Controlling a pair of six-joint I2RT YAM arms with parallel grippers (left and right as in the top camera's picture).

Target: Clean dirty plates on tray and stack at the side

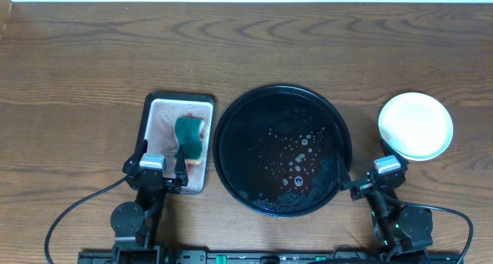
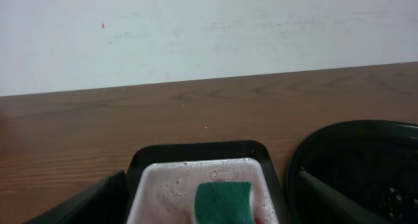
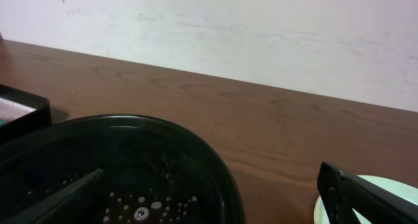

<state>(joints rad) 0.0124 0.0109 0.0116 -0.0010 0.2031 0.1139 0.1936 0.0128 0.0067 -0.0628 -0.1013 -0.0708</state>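
The round black tray (image 1: 282, 148) sits mid-table with no plate on it, only water drops and foam. The plates (image 1: 416, 125) stand to its right as one pale stack; only the top one shows, with no smear. My left gripper (image 1: 162, 161) is open and empty at the near end of the small rectangular tray. My right gripper (image 1: 363, 161) is open and empty between the black tray's right rim and the stack. In the right wrist view the gripper (image 3: 212, 185) spans the tray rim (image 3: 215, 165) and a plate edge (image 3: 400, 185).
The small rectangular black-rimmed tray (image 1: 179, 110) on the left holds pinkish foam and a green sponge (image 1: 189, 137). In the left wrist view my gripper (image 2: 209, 214) faces the sponge (image 2: 223, 201), with the black tray's rim (image 2: 353, 129) at right. A white wall stands behind the table.
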